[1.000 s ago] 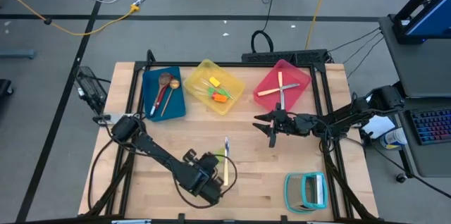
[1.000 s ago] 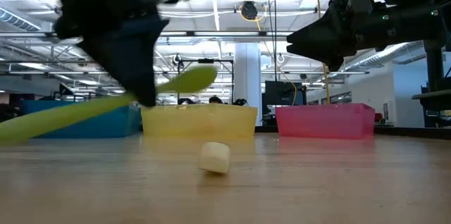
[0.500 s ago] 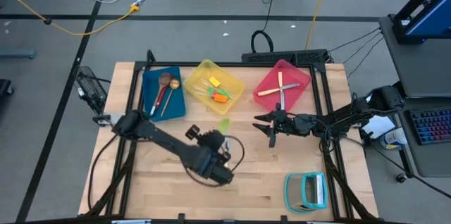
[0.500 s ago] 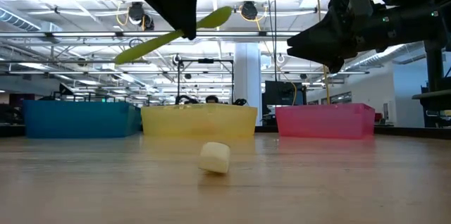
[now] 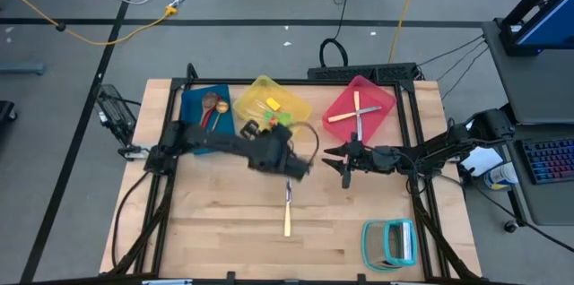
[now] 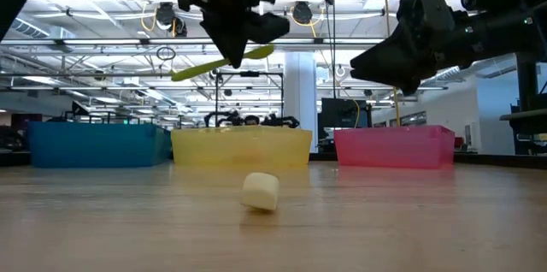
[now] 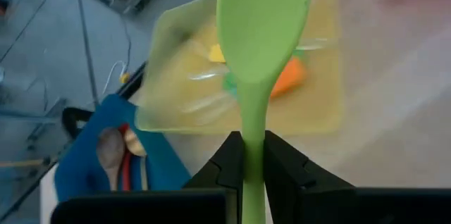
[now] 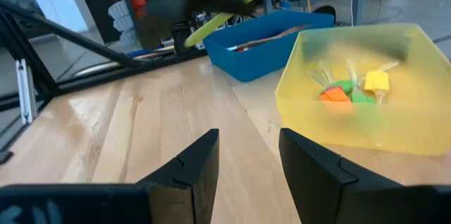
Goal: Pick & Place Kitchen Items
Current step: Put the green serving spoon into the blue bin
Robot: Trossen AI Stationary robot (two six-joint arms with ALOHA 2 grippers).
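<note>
We see the left hand (image 7: 254, 155) clamped on the handle of a lime-green plastic spoon (image 7: 262, 37), carried in the air just beside the near edge of the yellow plastic bin (image 5: 300, 113); from overhead the dark arm covers most of the spoon, so we make out only a green scrap of it there. From counter height the spoon (image 6: 224, 61) slants above the yellow bin, its grip point lost behind the hand. Inside that bin lie small orange, green and yellow spatulas (image 8: 351, 86), blurred in the left wrist view. The blue plastic bin (image 5: 191, 129) holds a wooden spoon and a red-handled one (image 5: 208, 115), partly hidden by the left arm. The pink plastic bin (image 5: 341, 106) holds two crossed pale utensils (image 5: 357, 115). The right hand (image 5: 346, 163) hangs in front of the pink bin with its fingers (image 8: 190, 171) apart and nothing between them. A cream-handled piece of cutlery (image 5: 287, 211) lies alone on the wooden counter (image 5: 206, 231); at counter height only its blurred handle end (image 6: 261, 192) shows. A teal-framed rack (image 5: 390, 242) sits at the near right corner.
</note>
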